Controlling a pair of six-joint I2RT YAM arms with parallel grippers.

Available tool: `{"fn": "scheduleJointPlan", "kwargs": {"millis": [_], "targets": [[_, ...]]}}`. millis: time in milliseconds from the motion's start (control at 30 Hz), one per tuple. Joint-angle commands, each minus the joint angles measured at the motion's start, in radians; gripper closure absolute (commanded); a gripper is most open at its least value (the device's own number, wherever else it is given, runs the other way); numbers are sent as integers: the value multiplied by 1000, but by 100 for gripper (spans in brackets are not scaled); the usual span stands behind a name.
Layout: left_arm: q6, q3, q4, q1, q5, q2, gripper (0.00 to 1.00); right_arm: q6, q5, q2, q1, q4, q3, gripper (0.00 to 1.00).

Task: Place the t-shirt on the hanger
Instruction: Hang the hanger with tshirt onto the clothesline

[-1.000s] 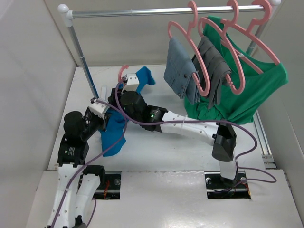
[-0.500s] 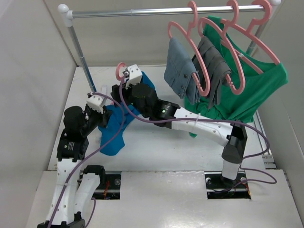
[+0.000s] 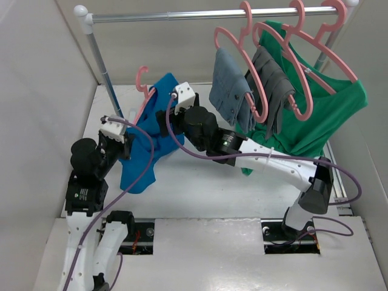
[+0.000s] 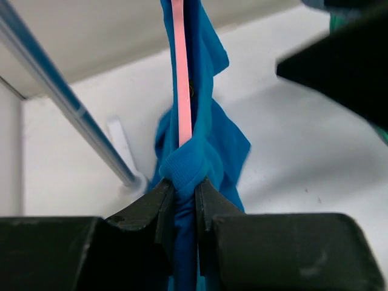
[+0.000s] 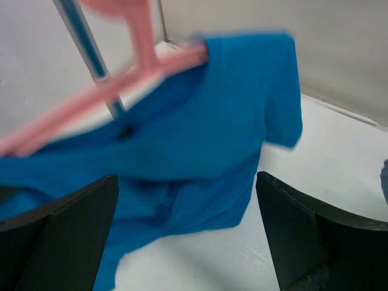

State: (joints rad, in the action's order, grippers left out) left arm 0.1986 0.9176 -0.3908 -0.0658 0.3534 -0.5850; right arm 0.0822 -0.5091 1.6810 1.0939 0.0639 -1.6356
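**Left jaws held the t-shirt (image 4: pixel 206 151) up**

The left jaws were squeezed shut on the t-shirt where it wrapped the hanger (image 4: pixel 180 73). The right jaws were wide open, holding nothing, close to the t-shirt. The hanger was up off the worktop (image 3: pixel 200 194), hook on top.

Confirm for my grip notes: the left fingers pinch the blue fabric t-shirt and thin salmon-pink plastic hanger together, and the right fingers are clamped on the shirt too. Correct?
No. The right fingers stand wide open, clamped on nothing, as the right wrist view shows. The left fingers do pinch the blue fabric t-shirt and thin salmon-pink plastic hanger together.
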Motion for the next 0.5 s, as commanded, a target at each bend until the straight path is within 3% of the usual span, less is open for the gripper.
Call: {"fn": "scheduleJointPlan", "kwargs": {"millis": [0,467], "targets": [[33,113,127,-3,-60,46,100,-25,-14,-78,0,-6,54,1],[51,352,242,-3,-159,-1,100,-25,-46,-113,0,-6,131,1]]}}
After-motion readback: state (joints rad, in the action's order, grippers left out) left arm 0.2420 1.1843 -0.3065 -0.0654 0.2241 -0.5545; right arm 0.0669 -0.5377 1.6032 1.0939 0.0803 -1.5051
